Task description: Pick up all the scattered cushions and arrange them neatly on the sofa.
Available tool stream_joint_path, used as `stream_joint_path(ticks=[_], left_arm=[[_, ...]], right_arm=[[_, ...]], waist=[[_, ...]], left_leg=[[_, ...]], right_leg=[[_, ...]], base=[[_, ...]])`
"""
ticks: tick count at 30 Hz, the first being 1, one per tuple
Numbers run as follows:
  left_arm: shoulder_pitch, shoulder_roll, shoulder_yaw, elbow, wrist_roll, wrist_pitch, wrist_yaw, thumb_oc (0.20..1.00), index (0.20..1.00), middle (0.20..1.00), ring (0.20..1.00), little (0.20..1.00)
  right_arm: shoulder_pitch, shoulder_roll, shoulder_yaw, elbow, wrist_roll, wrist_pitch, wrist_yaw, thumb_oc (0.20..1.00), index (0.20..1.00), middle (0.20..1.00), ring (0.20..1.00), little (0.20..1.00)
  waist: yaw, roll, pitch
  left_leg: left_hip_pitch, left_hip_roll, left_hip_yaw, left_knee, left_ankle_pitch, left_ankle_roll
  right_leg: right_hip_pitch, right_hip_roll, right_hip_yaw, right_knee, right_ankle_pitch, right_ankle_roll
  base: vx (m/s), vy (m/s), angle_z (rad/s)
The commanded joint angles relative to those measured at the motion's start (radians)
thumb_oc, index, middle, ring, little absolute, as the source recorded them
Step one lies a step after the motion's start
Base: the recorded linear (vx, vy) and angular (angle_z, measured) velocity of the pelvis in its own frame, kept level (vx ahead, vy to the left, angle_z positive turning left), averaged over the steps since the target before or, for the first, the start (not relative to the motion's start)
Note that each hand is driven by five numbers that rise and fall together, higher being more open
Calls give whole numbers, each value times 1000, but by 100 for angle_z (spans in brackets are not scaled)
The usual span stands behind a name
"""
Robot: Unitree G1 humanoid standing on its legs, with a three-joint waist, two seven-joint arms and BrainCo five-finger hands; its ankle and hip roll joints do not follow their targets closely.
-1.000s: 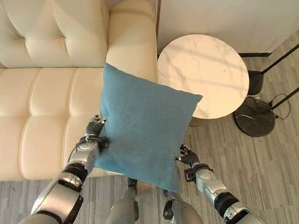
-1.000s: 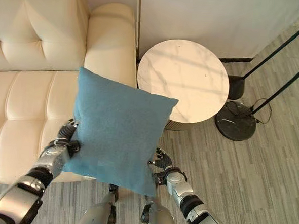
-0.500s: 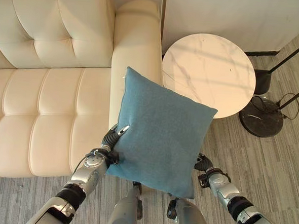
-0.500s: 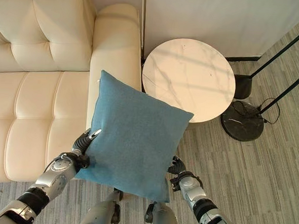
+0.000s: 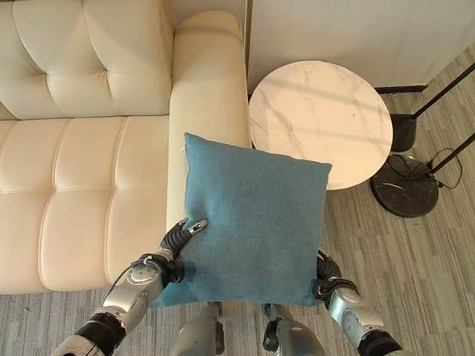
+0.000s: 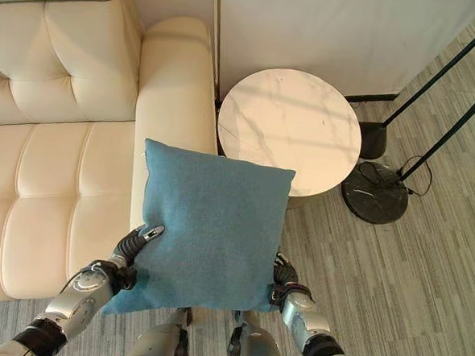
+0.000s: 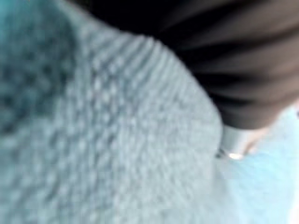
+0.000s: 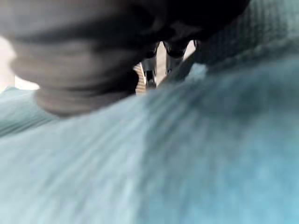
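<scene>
While the blue cushion (image 5: 253, 219) hangs in the air between both hands, it sits over the sofa's armrest (image 5: 207, 87) and the floor at 6 o'clock of the scene. Left hand (image 5: 177, 240) grips the cushion's lower corner at 8 o'clock, one finger laid across the front face, the rest curled behind the fabric. Right hand (image 6: 282, 275) sits at the 4 o'clock corner, fingers tucked behind the cloth, so I cannot tell its grip. Cream sofa (image 5: 68, 176) spreads toward 9 o'clock; round marble surface (image 5: 322, 119) stands at 1 o'clock.
</scene>
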Motion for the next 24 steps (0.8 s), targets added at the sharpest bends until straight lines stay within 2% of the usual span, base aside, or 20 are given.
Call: stream_joint_path(ticks=[1,7,9,13,17,18,19,20,21,22,24], left_arm=[[1,-154,-230,27,-43,16,-90,200,200,200,200,200],[8,-206,-247,-4,-148,-8,-51,200,200,200,200,200],[17,-180,-228,-92,-154,-30,-32,200,200,200,200,200],[72,-95,-136,-305,-77,-55,-3,200,200,200,200,200],[140,-34,-38,-466,-12,-77,9,200,200,200,200,200],[160,-16,12,-530,11,-99,26,200,200,200,200,200],[161,-16,12,-531,11,-99,26,200,200,200,200,200],[174,1,56,-585,39,-119,34,200,200,200,200,200],[175,1,56,-586,39,-118,35,200,200,200,200,200],[188,-1,80,-616,49,-131,48,200,200,200,200,200],[214,-8,102,-648,49,-139,53,200,200,200,200,200]], right_arm=[[-53,159,140,-14,96,-19,120,200,200,200,200,200],[-41,164,168,-52,111,-38,109,200,200,200,200,200],[-34,142,165,-150,120,-58,100,200,200,200,200,200],[31,47,132,-418,44,-107,89,200,200,200,200,200],[125,-40,83,-670,-31,-133,97,200,200,200,200,200],[159,-64,60,-760,-63,-145,94,200,200,200,200,200],[160,-64,60,-761,-63,-144,94,200,200,200,200,200],[194,-79,46,-830,-73,-148,103,200,200,200,200,200],[195,-79,46,-831,-73,-148,102,200,200,200,200,200],[207,-89,41,-874,-80,-156,103,200,200,200,200,200],[231,-105,34,-933,-78,-156,115,200,200,200,200,200]], waist=[[0,11,-44],[7,16,-38],[9,13,-41],[3,-4,-54],[-6,-17,-67],[-11,-17,-68],[-11,-17,-69],[-19,-10,-66],[-19,-10,-65],[-22,-3,-64],[-23,4,-82]], left_leg=[[4,-30,-7,-4,-95,9],[0,-37,-16,-4,-93,10],[2,-39,-18,-4,-95,12],[15,-45,-13,-4,-106,21],[21,-49,12,-4,-116,29],[18,-44,29,-4,-111,29],[18,-44,30,-4,-111,29],[21,-30,29,-4,-100,33],[21,-30,30,-4,-100,33],[25,-20,29,-4,-95,35],[25,-14,28,-4,-93,36]], right_leg=[[22,-36,74,-5,-144,72],[25,-42,69,-5,-140,75],[27,-45,68,-5,-138,79],[37,-50,81,-5,-128,88],[26,-56,89,-5,-101,105],[14,-54,104,-5,-84,111],[13,-54,105,-5,-84,111],[22,-45,140,55,-114,104],[20,-45,141,60,-117,104],[27,-38,158,138,-163,98],[58,-33,164,194,-212,85]], base=[[0,0,0],[-26,23,4],[-35,43,6],[-21,65,2],[-81,85,-6],[-122,54,-20],[-169,13,-39],[-82,-13,-36],[-136,-28,-26],[-80,-30,-6],[-72,-45,1]])
